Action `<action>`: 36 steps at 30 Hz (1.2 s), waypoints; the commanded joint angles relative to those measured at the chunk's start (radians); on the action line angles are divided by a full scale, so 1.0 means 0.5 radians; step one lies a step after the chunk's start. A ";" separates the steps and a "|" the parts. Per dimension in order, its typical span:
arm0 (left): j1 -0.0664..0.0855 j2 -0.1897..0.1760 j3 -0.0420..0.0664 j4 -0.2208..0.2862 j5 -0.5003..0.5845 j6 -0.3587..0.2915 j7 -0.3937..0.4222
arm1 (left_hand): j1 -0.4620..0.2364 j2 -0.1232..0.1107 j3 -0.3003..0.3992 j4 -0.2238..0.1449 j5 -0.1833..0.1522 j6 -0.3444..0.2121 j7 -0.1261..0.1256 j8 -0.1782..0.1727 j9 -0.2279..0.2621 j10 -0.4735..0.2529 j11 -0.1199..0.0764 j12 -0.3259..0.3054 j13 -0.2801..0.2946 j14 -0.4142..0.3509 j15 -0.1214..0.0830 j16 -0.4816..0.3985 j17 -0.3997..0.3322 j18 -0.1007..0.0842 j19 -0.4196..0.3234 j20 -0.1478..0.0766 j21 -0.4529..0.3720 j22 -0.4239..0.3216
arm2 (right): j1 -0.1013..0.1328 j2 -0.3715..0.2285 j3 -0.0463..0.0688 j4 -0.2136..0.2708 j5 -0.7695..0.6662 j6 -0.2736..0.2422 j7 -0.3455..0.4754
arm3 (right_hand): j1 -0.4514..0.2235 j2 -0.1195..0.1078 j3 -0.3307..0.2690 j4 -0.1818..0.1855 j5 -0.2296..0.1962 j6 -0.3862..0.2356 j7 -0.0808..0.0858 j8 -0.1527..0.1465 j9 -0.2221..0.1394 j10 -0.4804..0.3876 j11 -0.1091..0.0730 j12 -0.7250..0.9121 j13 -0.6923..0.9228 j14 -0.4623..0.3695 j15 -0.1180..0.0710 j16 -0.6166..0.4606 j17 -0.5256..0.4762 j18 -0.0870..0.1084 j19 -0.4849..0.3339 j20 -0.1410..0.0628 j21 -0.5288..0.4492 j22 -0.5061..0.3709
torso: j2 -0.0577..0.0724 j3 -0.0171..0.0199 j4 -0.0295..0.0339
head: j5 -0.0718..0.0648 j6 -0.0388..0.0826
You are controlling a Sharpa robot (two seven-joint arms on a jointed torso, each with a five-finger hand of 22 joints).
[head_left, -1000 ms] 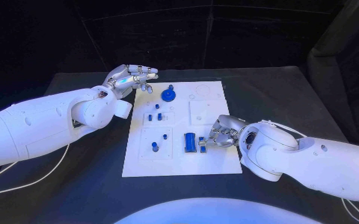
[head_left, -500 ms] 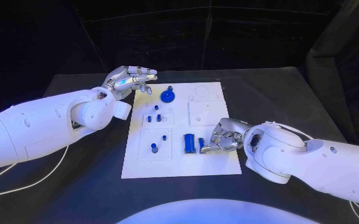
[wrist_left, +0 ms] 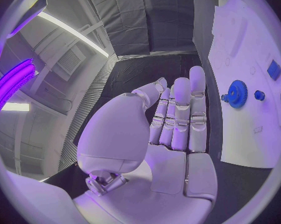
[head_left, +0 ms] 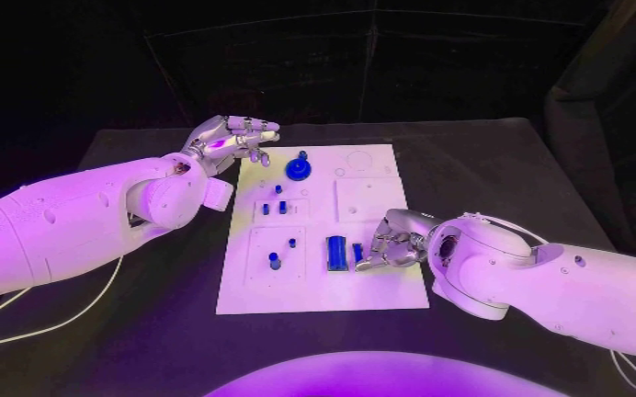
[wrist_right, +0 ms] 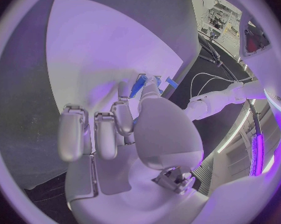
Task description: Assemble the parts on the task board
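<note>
The white task board (head_left: 384, 291) lies mid-table. A blue gear (head_left: 299, 169) stands near its far edge, with small blue pegs (head_left: 273, 207) in front of it. A blue block (head_left: 336, 253) and a narrow blue part (head_left: 357, 252) lie side by side near the board's right. My right hand (head_left: 391, 243) rests on the board, thumb tip at the narrow blue part (wrist_right: 140, 85). My left hand (head_left: 236, 140) hovers over the far left corner with straight fingers (wrist_left: 177, 117), holding nothing. The gear (wrist_left: 236, 93) is beyond its fingertips.
Two more small blue parts (head_left: 275, 260) stand in a square panel at the board's left front. A blank square panel (head_left: 368, 199) sits just beyond my right hand. Black table (head_left: 504, 167) surrounds the board, and a white cable (head_left: 66, 319) trails at the left.
My right hand has slid slightly nearer and rightward, thumb tip at the narrow blue part. The left hand has barely moved.
</note>
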 commanded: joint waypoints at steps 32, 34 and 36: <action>0.001 0.055 0.001 -0.122 0.261 0.097 0.148 | -0.157 -0.018 -0.263 0.070 -0.013 -0.075 -0.003 0.039 -0.008 -0.019 0.008 -0.082 -0.057 -0.250 0.070 -0.615 -0.324 0.029 -0.259 0.080 -0.434 -0.300 | 0.209 -0.043 0.006 -0.478 2.016 -0.326 1.649 | 0.418 0.151 0.033 -0.191 0.096 -0.385 0.202 -0.236 -0.104 -0.662 0.181 -1.669 -1.276 -0.369 0.162 -1.544 -1.388 0.245 -0.724 0.125 -1.328 -1.637 | -0.094 -0.0213 -0.002 | -0.033 0.142; 0.000 0.076 0.001 -0.161 0.290 0.105 0.170 | -0.150 -0.006 -0.301 0.077 -0.019 -0.076 -0.006 0.025 -0.010 0.009 0.030 -0.146 -0.058 -0.254 0.083 -0.810 -0.397 0.027 -0.300 0.107 -0.545 -0.393 | 0.228 0.008 0.006 -0.594 2.159 -0.293 1.764 | 0.457 0.177 0.034 -0.210 0.084 -0.383 0.241 -0.263 -0.137 -0.738 0.225 -1.872 -1.480 -0.482 0.200 -1.782 -1.505 0.233 -0.798 0.170 -1.511 -1.751 | -0.105 -0.0226 -0.002 | -0.038 0.170; -0.001 0.101 0.001 -0.209 0.311 0.107 0.192 | -0.141 0.003 -0.327 0.082 -0.015 -0.077 -0.010 0.000 -0.012 0.033 0.043 -0.217 -0.059 -0.314 0.119 -1.000 -0.464 0.018 -0.372 0.141 -0.659 -0.485 | 0.242 0.076 0.009 -0.724 2.263 -0.246 1.862 | 0.475 0.172 0.024 -0.233 0.061 -0.396 0.255 -0.302 -0.174 -0.813 0.284 -2.006 -1.628 -0.657 0.269 -2.033 -1.636 0.216 -0.931 0.224 -1.715 -1.872 | -0.116 -0.0221 -0.005 | -0.036 0.207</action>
